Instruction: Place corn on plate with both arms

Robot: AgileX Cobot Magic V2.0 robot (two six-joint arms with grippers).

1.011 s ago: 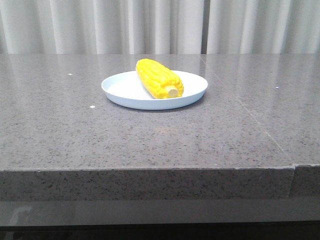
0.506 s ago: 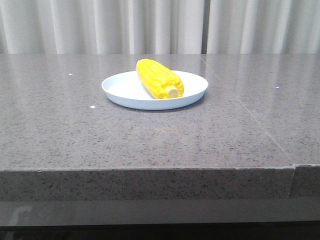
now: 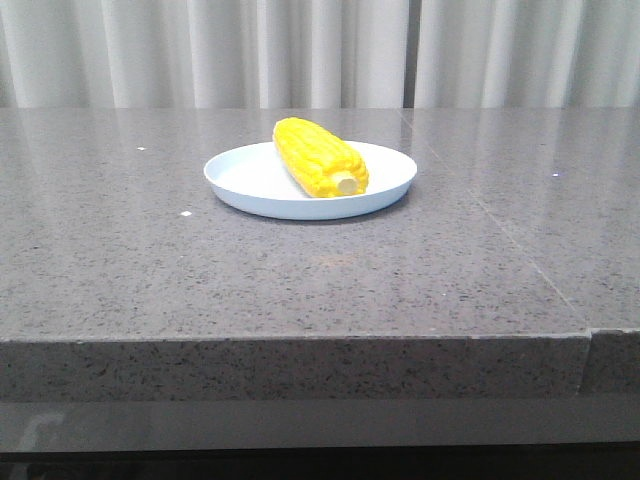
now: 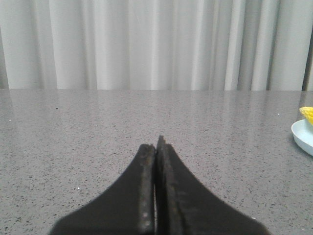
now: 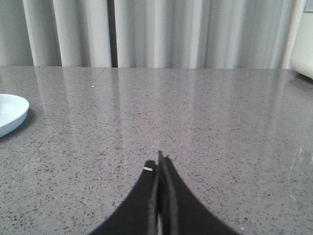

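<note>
Corn (image 3: 320,157) lies on plate (image 3: 240,180) mid-table (image 3: 300,280), stub end twd 5 o'clock, tapered tip twd 11; L gripper (image 4: 156,147) & R gripper (image 5: 160,164) both w/ fingers pressed together, holding nothing, well apart from plate.

No legible text, label, brand, number or sign in any view; corn (image 3: 320,157), plate (image 3: 240,178) and table (image 3: 300,290) carry no markings. Both grippers' black surfaces likewise show no readable print.
</note>
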